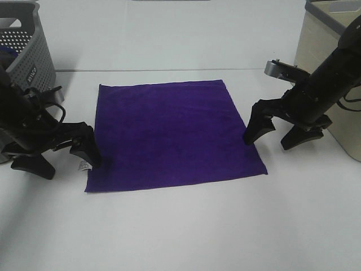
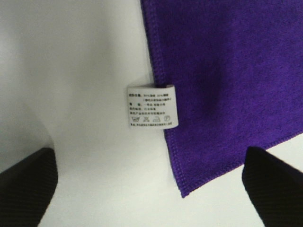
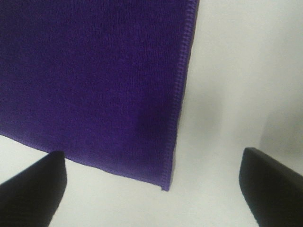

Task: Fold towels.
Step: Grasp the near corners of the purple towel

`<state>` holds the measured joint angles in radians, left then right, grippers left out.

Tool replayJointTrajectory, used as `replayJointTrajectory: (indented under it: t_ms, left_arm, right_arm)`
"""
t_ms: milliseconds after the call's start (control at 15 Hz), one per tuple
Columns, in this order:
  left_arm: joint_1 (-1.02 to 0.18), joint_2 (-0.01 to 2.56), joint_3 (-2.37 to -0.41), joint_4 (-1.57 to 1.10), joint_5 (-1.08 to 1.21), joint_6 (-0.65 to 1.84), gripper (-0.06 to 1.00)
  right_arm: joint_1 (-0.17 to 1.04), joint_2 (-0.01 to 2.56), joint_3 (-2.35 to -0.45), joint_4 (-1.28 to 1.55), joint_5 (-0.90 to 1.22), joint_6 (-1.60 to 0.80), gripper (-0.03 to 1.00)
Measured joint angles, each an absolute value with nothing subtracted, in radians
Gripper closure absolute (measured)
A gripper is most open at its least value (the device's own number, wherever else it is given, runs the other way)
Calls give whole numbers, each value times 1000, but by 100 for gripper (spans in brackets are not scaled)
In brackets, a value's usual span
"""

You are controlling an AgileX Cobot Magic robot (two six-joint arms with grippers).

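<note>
One deep purple towel (image 1: 172, 132) lies flat and unfolded in the middle of the white table. Its white care tag (image 1: 84, 165) sticks out at the left edge near the front left corner, and shows clearly in the left wrist view (image 2: 151, 106). My left gripper (image 1: 62, 158) is open and empty, low over that edge with the tag between its fingers (image 2: 28, 189). My right gripper (image 1: 276, 135) is open and empty at the towel's right edge, near the front right corner (image 3: 164, 187). The towel's edge (image 3: 182, 85) runs between its fingers (image 3: 272, 189).
A grey perforated basket (image 1: 28, 45) stands at the back left, behind my left arm. A beige bin (image 1: 324, 73) stands at the back right, behind my right arm. Bare white table (image 1: 180, 231) lies in front of the towel.
</note>
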<state>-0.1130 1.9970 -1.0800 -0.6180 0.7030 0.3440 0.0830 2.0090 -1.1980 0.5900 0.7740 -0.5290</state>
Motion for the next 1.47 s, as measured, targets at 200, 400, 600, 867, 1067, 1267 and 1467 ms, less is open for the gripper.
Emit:
replayJointTrajectory:
  t_ms: [200, 400, 600, 867, 1067, 1267, 1467]
  left_arm:
    - [-123, 2007, -1085, -630, 699, 352, -5]
    - [-157, 2022, -1095, -634, 697, 353, -5]
    - [-176, 2032, -1102, -646, 695, 353, -5]
    - [-205, 2044, -1105, -672, 686, 353, -3]
    - [-269, 2095, -1175, -680, 715, 315, 2]
    - [-322, 2167, -1282, -680, 773, 215, 19]
    - [-350, 2205, -1318, -629, 782, 160, 57]
  right_arm:
    - [83, 2072, -1201, 610, 778, -529, 2]
    - [83, 2084, -1209, 616, 782, -529, 4]
    - [83, 2085, -1209, 617, 781, -529, 5]
    - [118, 2109, -1221, 638, 772, -529, 8]
    - [212, 2120, -1222, 646, 722, -523, 14]
    - [256, 2123, -1222, 609, 679, -466, 30]
    - [255, 2132, -1222, 598, 692, -448, 57]
